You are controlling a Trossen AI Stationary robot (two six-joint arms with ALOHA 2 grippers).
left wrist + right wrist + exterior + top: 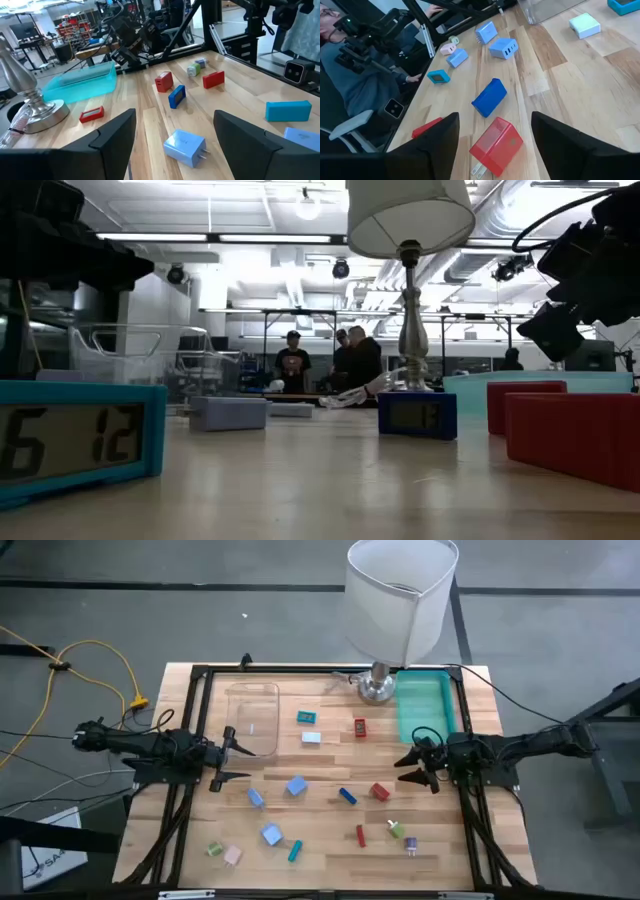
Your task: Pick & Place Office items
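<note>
We judge that no item has been picked yet: both grippers hover empty over the wooden table (330,780), and the office items lie scattered on it in front of the lamp (398,600), our landmark.

Far left of the lamp, our left gripper (228,755) hangs with fingers spread and holding nothing, beside a clear plastic bin (253,718). Its wrist view looks over a light blue plug block (184,147), smooth and boxy with two metal prongs. That looks like the nearest pick for it; we would need to lower and close across the flat sides.

Just in front of the lamp base lie a teal clock (307,717), a pale block (311,737) and a small red piece (360,727). Farther forward sit a dark blue block (489,97) and a red plug cube (496,144), glossy hard plastic.

Right of the lamp base stands a teal tray (424,708); beside it our right gripper (417,767) is likewise spread and empty, near the red cube.
</note>
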